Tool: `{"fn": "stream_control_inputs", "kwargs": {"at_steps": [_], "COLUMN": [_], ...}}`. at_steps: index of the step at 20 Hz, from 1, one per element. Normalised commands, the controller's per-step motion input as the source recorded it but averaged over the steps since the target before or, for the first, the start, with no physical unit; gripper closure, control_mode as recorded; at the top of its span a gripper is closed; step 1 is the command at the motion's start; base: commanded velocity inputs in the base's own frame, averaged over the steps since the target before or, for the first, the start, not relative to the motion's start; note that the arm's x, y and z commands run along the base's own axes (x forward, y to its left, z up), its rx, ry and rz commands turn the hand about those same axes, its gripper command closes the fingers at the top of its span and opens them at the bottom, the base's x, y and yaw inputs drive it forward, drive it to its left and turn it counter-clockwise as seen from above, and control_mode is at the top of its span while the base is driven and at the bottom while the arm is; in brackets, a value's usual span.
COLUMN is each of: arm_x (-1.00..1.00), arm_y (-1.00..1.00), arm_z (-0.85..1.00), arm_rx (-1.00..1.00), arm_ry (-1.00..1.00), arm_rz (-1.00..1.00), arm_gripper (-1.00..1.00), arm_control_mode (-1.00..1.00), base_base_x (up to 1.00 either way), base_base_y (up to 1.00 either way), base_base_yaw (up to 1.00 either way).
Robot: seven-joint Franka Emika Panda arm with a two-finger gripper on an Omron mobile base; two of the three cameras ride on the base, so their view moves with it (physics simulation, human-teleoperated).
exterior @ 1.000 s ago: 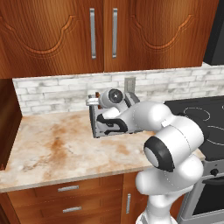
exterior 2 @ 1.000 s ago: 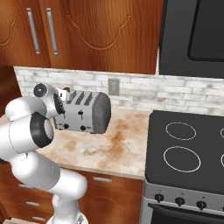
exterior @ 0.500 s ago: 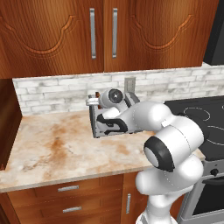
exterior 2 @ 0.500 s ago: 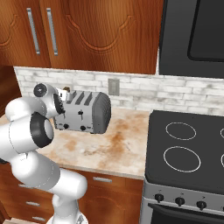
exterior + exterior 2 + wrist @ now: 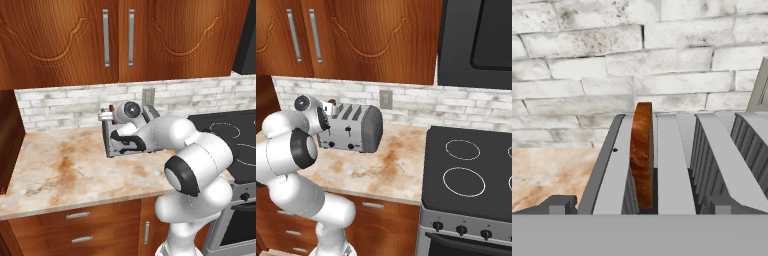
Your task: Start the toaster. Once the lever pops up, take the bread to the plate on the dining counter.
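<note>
Comparing with a second ago: nothing has shifted; arm, toaster and bread sit just as they did in both base views.
Tool: the white arm's two-finger gripper (image 5: pixel 106 117) hangs at the far left end of the toaster top, at the level of the slots; its fingertips barely show in the hand view (image 5: pixel 637 210), spread as wide as they go and holding nothing.
Toaster: the boxy silver-grey four-slot toaster (image 5: pixel 356 129) with darker grey ends stands on the beige marbled countertop (image 5: pixel 60 170) against the pale brick backsplash (image 5: pixel 612 55), directly under and ahead of the gripper; in the left base view the arm hides most of it (image 5: pixel 122 147).
Bread: the thin tan-brown slice of toast (image 5: pixel 642 152) with a darker crust stands upright on edge in the leftmost slot, straight ahead of the fingertips and between them in line, its top well above the slot rim; in the right base view a small tip shows (image 5: pixel 332 102) just beside the hand.
Contact: cannot tell whether a fingertip touches the toaster.
</note>
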Motion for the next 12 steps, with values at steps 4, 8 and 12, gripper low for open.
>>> {"fn": "stream_control_inputs", "kwargs": {"at_steps": [4,8,12], "arm_x": [0.0,0.0,0.0], "arm_y": [0.0,0.0,0.0], "arm_z": [0.0,0.0,0.0], "arm_rx": [0.0,0.0,0.0], "arm_ry": [0.0,0.0,0.0], "arm_rz": [0.0,0.0,0.0], "arm_gripper": [-1.0,-1.0,-1.0], "arm_control_mode": [-1.0,-1.0,-1.0], "base_base_x": [0.0,0.0,0.0], "base_base_y": [0.0,0.0,0.0], "base_base_yaw": [0.0,0.0,0.0]}}
